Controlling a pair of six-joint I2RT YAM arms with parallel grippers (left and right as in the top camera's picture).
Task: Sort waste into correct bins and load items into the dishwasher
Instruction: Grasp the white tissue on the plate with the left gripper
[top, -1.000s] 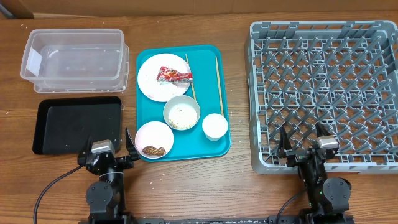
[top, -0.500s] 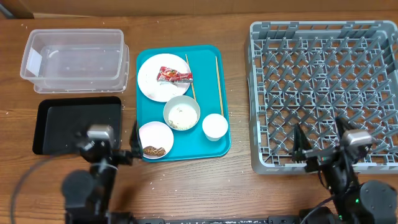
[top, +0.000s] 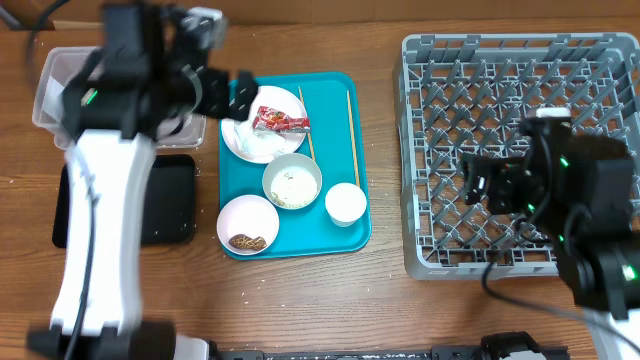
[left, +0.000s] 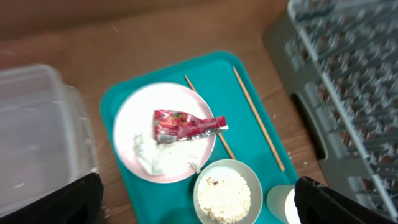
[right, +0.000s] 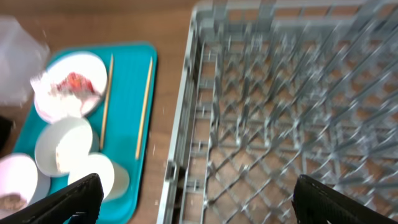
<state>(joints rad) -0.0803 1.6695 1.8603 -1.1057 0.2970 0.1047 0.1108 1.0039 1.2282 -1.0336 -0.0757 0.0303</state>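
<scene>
the left gripper (top: 219, 92) is seen spread wide, with nothing between its fingers, and is held high over the far left of the teal tray (top: 328, 120), above the pink plate (left: 134, 121). this placing is judged to suit a descent on the red wrapper (left: 186, 123), which lies on the plate with the crumpled tissue (left: 155, 160) touching its near edge. the clear tub (left: 37, 124) is found just left of the tray, and the black tray (top: 175, 215) nearer on the counter (top: 300, 310), so waste need be carried only a short way. the right gripper (right: 202, 199) is likewise spread and empty, and is held above the near left part of the grey rack (top: 520, 90), probably to be ready for dishes. nearer than the plate, a bowl of rice (left: 227, 194), a second bowl with brown scraps (top: 247, 225) and the white cup (top: 345, 203) are set on the tray. two chopsticks (left: 258, 115) lie lengthwise right of the plate. nothing is judged sorted or racked yet. the left arm is blurred in the overhead view, and parts of the tub and black tray are covered by it. the cup is cut off in the left wrist view, and the rack's pegs are smeared in both wrist views.
</scene>
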